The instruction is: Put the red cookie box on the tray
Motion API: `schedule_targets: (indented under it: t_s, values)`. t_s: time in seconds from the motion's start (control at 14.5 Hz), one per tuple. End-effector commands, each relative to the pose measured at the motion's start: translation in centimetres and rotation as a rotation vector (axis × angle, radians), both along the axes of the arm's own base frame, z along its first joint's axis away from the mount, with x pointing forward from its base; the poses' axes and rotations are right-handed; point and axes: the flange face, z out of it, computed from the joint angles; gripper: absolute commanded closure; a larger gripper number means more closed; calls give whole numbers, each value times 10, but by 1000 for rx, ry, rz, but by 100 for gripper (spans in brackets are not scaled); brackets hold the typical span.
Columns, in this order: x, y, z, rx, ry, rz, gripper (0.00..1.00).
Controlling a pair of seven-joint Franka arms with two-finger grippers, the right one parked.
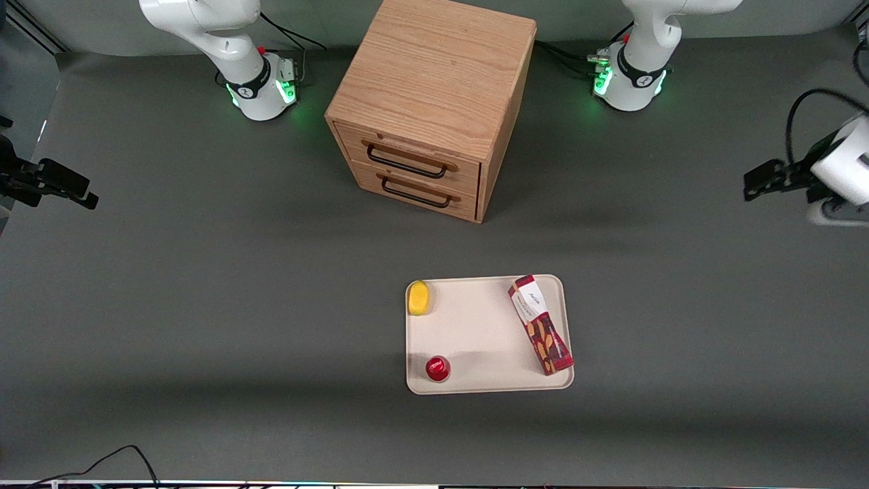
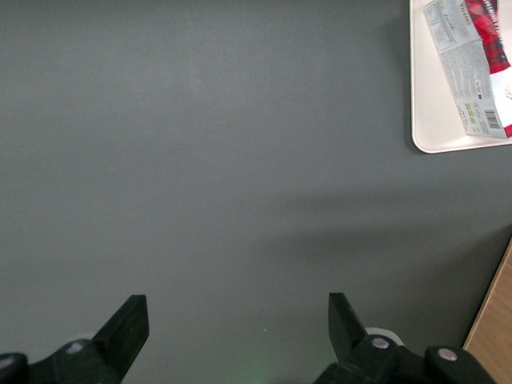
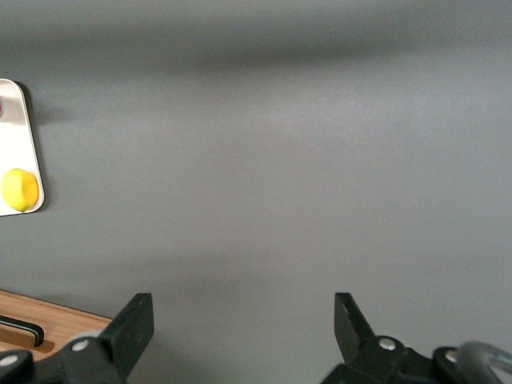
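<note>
The red cookie box [image 1: 541, 333] lies flat on the cream-white tray [image 1: 485, 333], along the tray's edge toward the working arm's end, its white label end farther from the front camera. My left gripper [image 1: 755, 185] hangs at the working arm's end of the table, well apart from the tray and farther from the front camera. In the left wrist view the gripper [image 2: 236, 300] is open and empty over bare grey table, with a tray corner [image 2: 428, 120] and the box's label end [image 2: 468, 68] in sight.
A yellow round fruit [image 1: 419, 297] and a small round red-topped object [image 1: 438, 369] sit on the tray, toward the parked arm's end. A wooden two-drawer cabinet [image 1: 431, 102] stands farther from the front camera than the tray.
</note>
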Motion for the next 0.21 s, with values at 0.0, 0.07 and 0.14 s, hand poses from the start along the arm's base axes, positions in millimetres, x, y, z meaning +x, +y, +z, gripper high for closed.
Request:
schedule_targets:
  t_s: [0.0, 0.07, 0.14]
  values:
    - [-15, 21, 11, -23, -24, -14, 0]
    - [-15, 22, 15, -24, -30, -10, 0]
    - [-16, 23, 17, -23, -25, 1, 0]
